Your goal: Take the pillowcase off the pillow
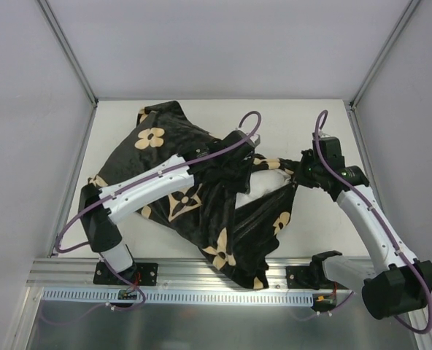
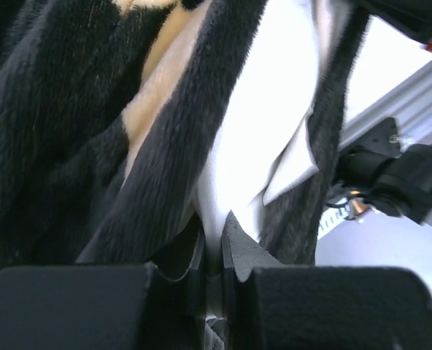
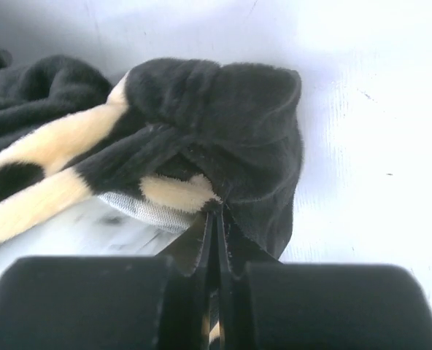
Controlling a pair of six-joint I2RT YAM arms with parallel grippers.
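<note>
The black pillowcase with tan flowers lies crumpled across the table's middle. A patch of the white pillow shows through its opening at the right. My left gripper reaches into that opening; in the left wrist view it is shut on white pillow fabric with dark pillowcase folds on either side. My right gripper is at the pillowcase's right edge; in the right wrist view it is shut on a bunched black fold of the pillowcase, well above the table.
The white table is walled on the left, back and right. An aluminium rail runs along the near edge, and the pillowcase's lower corner hangs over it. Purple cables loop above both arms.
</note>
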